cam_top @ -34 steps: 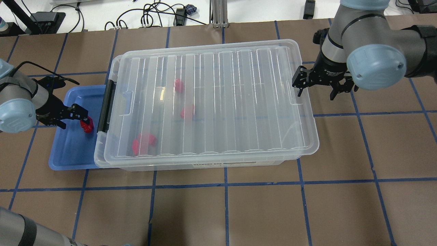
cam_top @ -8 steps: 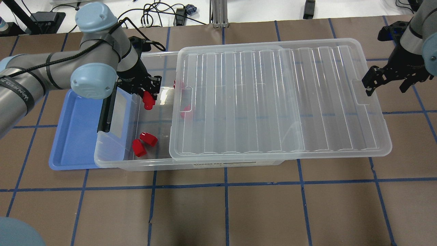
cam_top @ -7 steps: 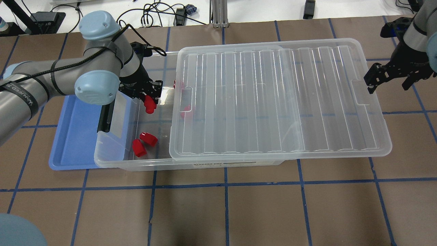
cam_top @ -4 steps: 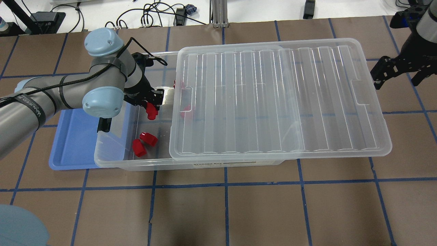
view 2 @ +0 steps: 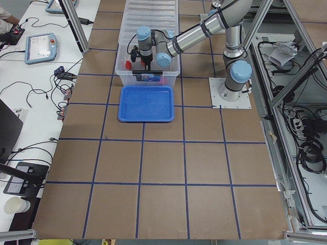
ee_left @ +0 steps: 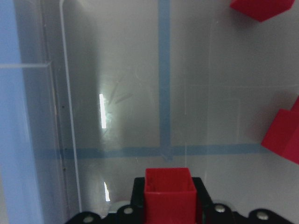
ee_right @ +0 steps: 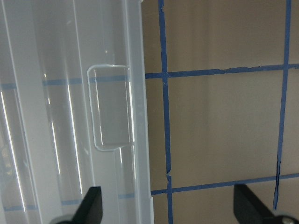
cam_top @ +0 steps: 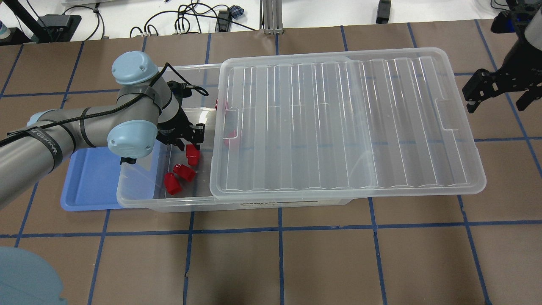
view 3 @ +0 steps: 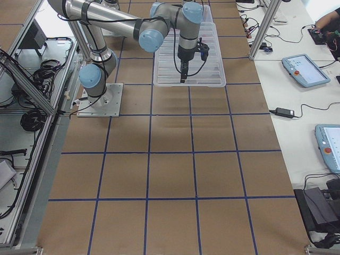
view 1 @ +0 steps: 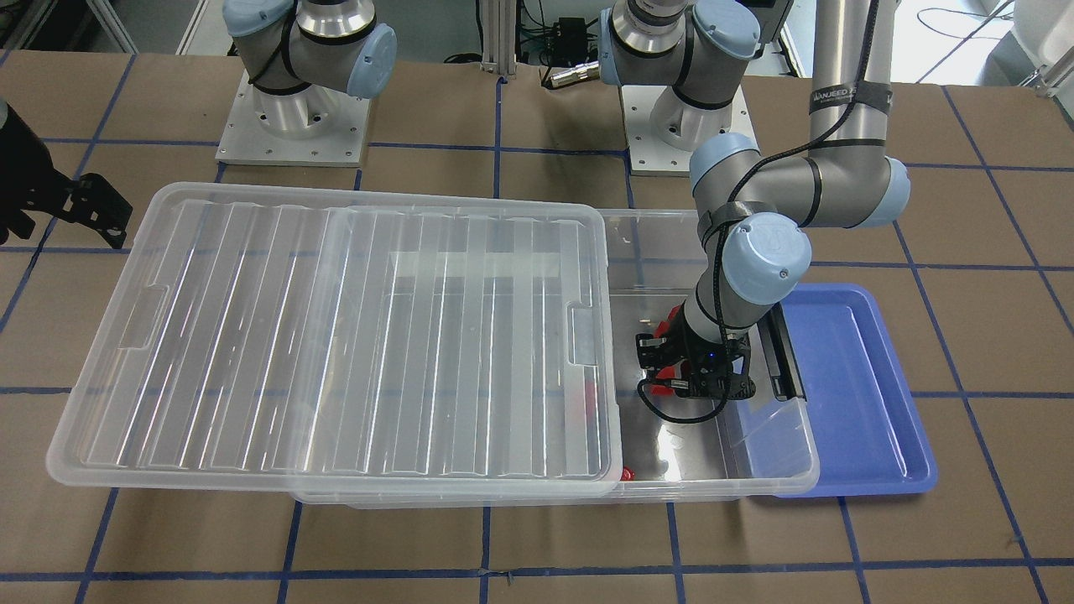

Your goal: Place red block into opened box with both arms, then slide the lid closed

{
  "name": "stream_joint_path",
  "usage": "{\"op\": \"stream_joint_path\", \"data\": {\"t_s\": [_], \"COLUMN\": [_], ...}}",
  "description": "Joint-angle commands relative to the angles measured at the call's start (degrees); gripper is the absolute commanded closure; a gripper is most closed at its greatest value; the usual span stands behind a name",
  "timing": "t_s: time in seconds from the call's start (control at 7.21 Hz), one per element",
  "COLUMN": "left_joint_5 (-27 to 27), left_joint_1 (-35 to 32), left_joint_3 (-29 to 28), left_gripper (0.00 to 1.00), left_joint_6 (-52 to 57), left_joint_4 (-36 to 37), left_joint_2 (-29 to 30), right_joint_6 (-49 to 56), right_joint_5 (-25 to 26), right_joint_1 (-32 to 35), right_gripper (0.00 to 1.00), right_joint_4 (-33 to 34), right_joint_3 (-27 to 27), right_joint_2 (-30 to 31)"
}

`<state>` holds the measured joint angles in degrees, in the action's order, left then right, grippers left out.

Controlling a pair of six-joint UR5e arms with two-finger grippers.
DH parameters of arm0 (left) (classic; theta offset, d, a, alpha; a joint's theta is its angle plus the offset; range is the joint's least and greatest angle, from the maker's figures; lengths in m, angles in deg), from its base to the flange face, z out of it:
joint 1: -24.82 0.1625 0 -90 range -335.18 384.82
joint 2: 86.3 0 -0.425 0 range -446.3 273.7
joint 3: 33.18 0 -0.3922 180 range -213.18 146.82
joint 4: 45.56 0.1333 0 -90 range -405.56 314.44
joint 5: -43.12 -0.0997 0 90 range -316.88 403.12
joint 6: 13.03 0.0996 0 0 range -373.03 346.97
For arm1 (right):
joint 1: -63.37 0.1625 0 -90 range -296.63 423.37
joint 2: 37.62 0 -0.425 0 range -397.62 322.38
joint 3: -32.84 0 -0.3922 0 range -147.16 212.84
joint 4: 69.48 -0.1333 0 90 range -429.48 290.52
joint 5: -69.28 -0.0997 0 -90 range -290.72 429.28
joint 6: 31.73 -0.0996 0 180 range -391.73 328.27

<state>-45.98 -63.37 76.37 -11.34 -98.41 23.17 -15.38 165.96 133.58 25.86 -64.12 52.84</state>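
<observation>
The clear box stands open at its left end, with the ribbed lid slid far to the right and overhanging the box. My left gripper is low inside the opening, shut on a red block. The left wrist view shows that block pinched between the fingers just above the box floor. Two more red blocks lie near the front wall, and others show dimly under the lid. My right gripper hangs open just past the lid's right end, its fingers spread wide and touching nothing.
A blue tray lies against the box's left end, under my left arm. The box's black handle faces that tray. Brown table with blue tape lines surrounds the box, and cables lie beyond the far edge.
The lid has slid right since the oldest frame. My left gripper brought the red block from the blue tray into the box and lowered it. My right gripper drew back from the lid.
</observation>
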Motion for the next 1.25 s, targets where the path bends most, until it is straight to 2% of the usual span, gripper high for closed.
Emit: {"op": "stream_joint_path", "data": {"t_s": [0.0, 0.14, 0.42, 0.97, 1.11], "left_joint_5": [-1.6, -1.94, -1.25, -0.36, -0.36], "left_joint_1": [0.04, -0.57, -1.1, -1.28, -1.28], "left_joint_3": [-0.9, -3.35, -8.8, -22.59, -25.15], "left_gripper": [0.0, 0.0, 0.0, 0.0, 0.0], "left_joint_6": [-0.46, -0.55, -0.91, -1.78, -1.87], "left_joint_4": [1.61, -0.39, -9.42, -33.05, -36.5], "left_joint_2": [-0.65, -1.79, -4.33, -11.8, -14.08], "right_joint_6": [0.26, 0.26, 0.35, 0.61, 0.44], "right_joint_5": [0.0, -0.18, 0.26, 0.61, 0.7], "right_joint_1": [-0.07, -0.07, -0.07, -0.59, -0.6], "right_gripper": [0.0, 0.0, 0.0, 0.0, 0.0], "right_joint_4": [0.02, 0.02, 0.02, 1.24, 1.34], "right_joint_3": [0.01, 0.18, 0.27, -1.47, -1.92], "right_joint_2": [0.25, 0.33, 0.25, -1.41, -1.86]}}
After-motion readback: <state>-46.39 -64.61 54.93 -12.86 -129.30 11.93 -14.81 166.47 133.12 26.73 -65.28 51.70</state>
